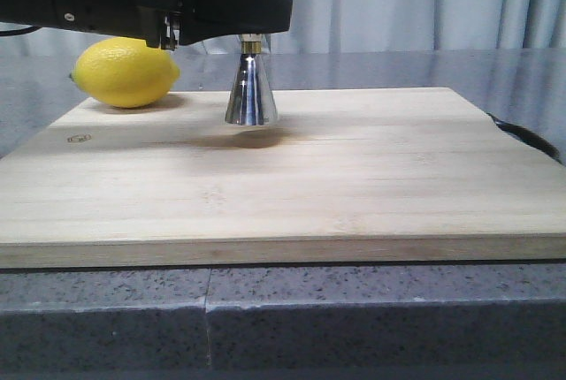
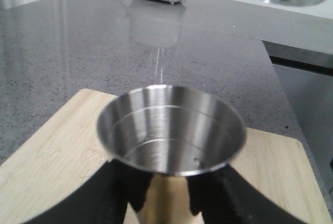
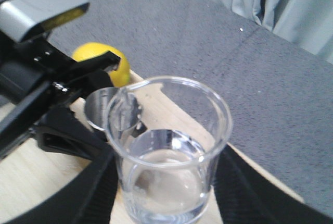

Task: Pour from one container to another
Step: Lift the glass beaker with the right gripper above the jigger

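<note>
One beaker (image 3: 169,153) clamped in the right gripper (image 3: 166,193), one jigger (image 2: 171,130) clamped in the left gripper (image 2: 161,195), one lemon (image 1: 126,72).

Shiny steel jigger (image 1: 251,88), clear glass beaker (image 3: 169,151)

It looks like a kitchen: a grey speckled stone table (image 1: 354,318), a wooden cutting board (image 1: 354,186), a lemon (image 1: 126,72), and curtains (image 1: 398,0) behind.
</note>
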You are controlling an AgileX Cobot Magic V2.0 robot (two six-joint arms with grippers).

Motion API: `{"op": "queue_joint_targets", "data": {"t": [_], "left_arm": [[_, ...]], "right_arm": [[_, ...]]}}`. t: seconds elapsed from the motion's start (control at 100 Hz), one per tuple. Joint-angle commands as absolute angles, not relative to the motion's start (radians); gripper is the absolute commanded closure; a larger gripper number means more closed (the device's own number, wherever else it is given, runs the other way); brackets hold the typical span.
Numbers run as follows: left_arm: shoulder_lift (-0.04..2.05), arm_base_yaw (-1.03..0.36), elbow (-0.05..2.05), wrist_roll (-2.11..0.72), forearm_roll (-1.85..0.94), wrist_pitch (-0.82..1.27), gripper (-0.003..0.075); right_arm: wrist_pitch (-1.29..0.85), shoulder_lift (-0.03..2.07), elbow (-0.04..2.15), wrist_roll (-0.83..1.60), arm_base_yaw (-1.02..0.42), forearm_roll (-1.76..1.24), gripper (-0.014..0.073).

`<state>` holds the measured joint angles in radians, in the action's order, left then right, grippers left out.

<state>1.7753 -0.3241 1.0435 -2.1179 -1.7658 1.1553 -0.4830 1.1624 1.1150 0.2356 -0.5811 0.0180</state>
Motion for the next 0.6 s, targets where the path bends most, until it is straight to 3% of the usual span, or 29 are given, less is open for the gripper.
{"op": "queue_joint_targets", "data": {"t": [0.0, 0.59], "left_arm": [[1.738, -0.334, 1.072, -2.110, -1.850, 1.257, 0.0482], [1.738, -0.334, 1.072, -2.110, -1.850, 1.257, 0.0482]], "right_arm": [[-0.511, 1.190, 1.231, 0.245, -0.580, 0.088, 0.0337], [-0.887, 1.465, 1.604, 0.560, -0.584, 0.109, 0.0337]]}}
